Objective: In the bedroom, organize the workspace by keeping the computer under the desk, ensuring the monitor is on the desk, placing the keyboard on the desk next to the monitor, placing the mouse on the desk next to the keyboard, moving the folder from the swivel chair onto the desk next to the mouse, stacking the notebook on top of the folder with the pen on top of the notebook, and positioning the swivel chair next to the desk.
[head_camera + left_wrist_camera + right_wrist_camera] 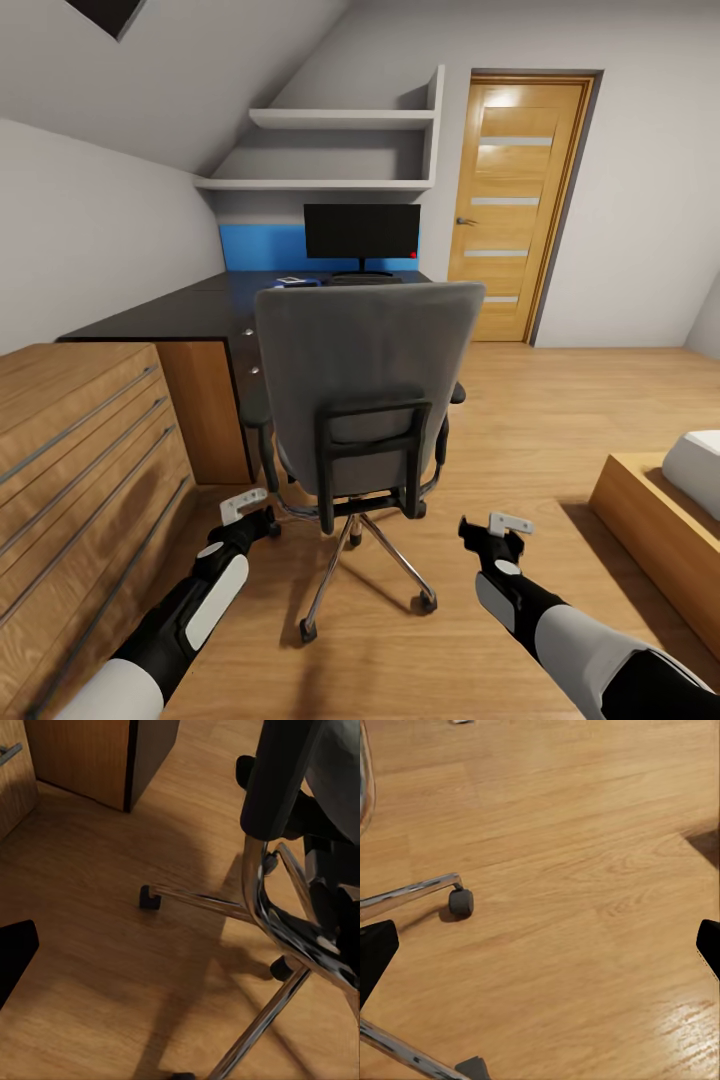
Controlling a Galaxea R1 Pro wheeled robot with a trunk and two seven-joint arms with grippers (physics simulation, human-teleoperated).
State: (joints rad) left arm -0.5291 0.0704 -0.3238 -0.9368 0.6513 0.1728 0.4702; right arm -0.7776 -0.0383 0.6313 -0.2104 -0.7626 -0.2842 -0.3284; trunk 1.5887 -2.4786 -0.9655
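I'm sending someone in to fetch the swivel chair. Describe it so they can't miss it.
Face the black desk under the white shelves. The chair stands right before it, back toward us. It alone has grey upholstery, a chrome star base and black casters.

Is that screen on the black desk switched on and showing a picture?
No. The monitor on the desk is plain black, with just a small red light at its lower corner.

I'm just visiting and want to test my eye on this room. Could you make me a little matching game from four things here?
Things:
1. swivel chair
2. monitor
3. door
4. wall panel behind the monitor

Descriptions:
A. bright blue
B. light wood with pale strips
C. grey back, chrome star base
D. black screen, standing on the desk

Pairs: 1-C, 2-D, 3-B, 4-A
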